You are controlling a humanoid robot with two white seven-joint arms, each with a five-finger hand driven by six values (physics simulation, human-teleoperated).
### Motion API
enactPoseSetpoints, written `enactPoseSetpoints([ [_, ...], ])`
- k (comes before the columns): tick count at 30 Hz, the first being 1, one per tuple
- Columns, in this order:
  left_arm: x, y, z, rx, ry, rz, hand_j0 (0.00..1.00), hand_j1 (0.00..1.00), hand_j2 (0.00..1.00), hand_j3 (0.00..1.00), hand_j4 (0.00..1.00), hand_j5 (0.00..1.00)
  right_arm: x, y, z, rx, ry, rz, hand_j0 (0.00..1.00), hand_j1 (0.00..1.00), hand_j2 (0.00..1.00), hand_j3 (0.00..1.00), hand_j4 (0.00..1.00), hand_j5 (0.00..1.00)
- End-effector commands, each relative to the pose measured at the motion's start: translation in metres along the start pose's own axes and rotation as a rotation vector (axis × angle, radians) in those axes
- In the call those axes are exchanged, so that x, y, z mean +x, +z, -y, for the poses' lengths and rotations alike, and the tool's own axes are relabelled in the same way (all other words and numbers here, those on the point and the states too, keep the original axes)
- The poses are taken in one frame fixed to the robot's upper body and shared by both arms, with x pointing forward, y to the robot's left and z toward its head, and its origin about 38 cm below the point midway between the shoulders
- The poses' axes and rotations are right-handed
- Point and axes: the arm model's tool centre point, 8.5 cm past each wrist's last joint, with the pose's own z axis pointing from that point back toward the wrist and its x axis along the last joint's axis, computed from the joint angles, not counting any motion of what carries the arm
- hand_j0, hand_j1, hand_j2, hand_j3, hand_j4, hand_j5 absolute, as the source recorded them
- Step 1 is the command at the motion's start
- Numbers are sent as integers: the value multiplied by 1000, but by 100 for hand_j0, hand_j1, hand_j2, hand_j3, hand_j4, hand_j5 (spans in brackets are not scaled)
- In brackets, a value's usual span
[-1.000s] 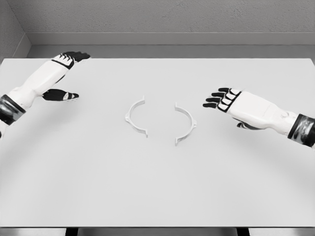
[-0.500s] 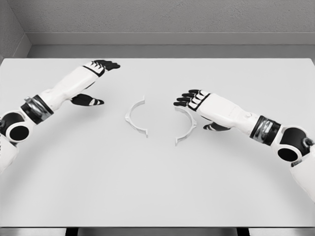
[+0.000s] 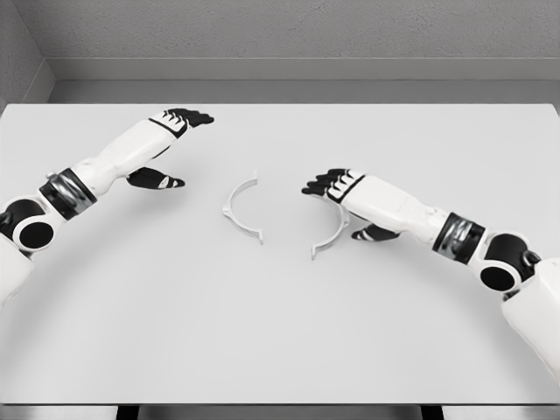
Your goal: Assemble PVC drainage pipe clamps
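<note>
White table (image 3: pixel 280 332), right hand (image 3: pixel 337 185) open over right clamp half (image 3: pixel 331 238)

And here we are in a bare test room, a simulator's render by the look of it: a wide white table (image 3: pixel 280 332) fills nearly everything, flat and unmarked. Behind the table runs a grey speckled wall (image 3: pixel 297 31) with a pale strip along its foot, and a second grey wall (image 3: pixel 19 52) closes the corner at the table's left.
</note>
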Motion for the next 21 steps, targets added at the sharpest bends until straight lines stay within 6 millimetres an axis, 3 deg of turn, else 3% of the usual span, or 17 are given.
enactPoseSetpoints([
  [1,0,0,-1,5,4,0,100,100,100,100,100,100,3,-2,-2,4,-8,11,100,100,100,100,100,100],
  [21,-4,1,-5,7,-1,-10,100,100,100,100,100,100,20,-19,-6,4,-13,61,100,100,100,100,100,100],
])
